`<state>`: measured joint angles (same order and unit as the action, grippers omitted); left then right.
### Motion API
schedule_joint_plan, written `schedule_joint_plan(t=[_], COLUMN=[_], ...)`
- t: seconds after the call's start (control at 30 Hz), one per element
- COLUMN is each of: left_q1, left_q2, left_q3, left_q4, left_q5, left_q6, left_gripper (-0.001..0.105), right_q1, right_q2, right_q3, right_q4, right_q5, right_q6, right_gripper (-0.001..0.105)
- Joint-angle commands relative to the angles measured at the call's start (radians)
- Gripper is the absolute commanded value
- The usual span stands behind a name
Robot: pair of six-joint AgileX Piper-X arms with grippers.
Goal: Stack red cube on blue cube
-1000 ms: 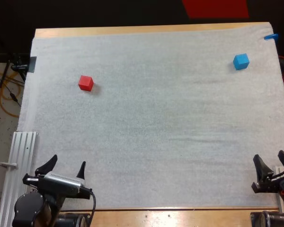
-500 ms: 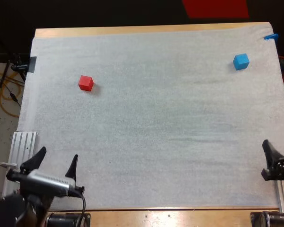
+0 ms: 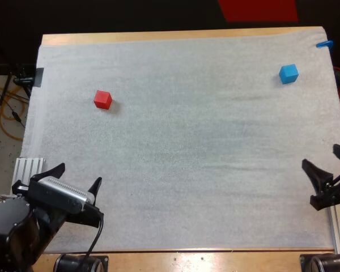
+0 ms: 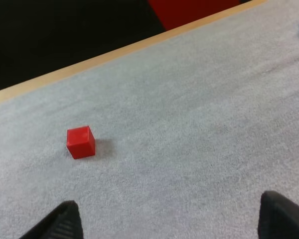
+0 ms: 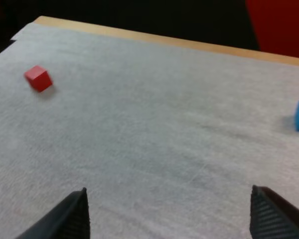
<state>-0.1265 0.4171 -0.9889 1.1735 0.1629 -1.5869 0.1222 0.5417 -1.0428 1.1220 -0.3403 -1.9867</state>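
- Left gripper (image 3: 78, 174) hangs over the mat's (image 3: 187, 141) near left corner, fingers spread wide, holding nothing.
- Right gripper (image 3: 320, 156) hangs at the near right edge, likewise spread and empty.
- Red cube (image 3: 102, 100) lies farther out, on the left.
- Blue cube (image 3: 288, 73) rests far right, well apart from it.

worktop (image 3: 158, 37): wood, bare edges at 12 and 6 o'clock | mat (image 3: 187, 153): white, covers nearly all of it | beyond 12 o'clock: dark space (image 3: 102, 14), red strip (image 3: 258, 10) toward 1 | 9 o'clock: pale floor (image 3: 3, 136), orange cable (image 3: 11, 113) | toward 8: ribbed aluminium rail (image 3: 27, 168) | 2 o'clock: blue tape (image 3: 324, 43) at mat's corner
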Motion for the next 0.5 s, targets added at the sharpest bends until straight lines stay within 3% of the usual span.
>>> schedule_joint_plan(t=[0.0,0.27,0.47], left_q1=[-0.002,-0.002,0.001], left_q2=[0.005,0.084,0.225], left_q3=[-0.010,-0.010,-0.010], left_q4=[0.004,-0.013,-0.141], left_q5=[-0.017,-0.175,-0.334], left_q6=[-0.001,-0.003,-0.003], left_gripper=[0.070,0.070,0.069], right_q1=[0.021,0.115,0.161], right_q2=[0.007,0.032,0.050], right_q3=[-0.009,-0.009,-0.009], right_q4=[0.012,0.012,-0.007], right_q5=[-0.013,-0.024,-0.024], right_q6=[-0.017,-0.026,-0.028], right_gripper=[0.065,0.065,0.065])
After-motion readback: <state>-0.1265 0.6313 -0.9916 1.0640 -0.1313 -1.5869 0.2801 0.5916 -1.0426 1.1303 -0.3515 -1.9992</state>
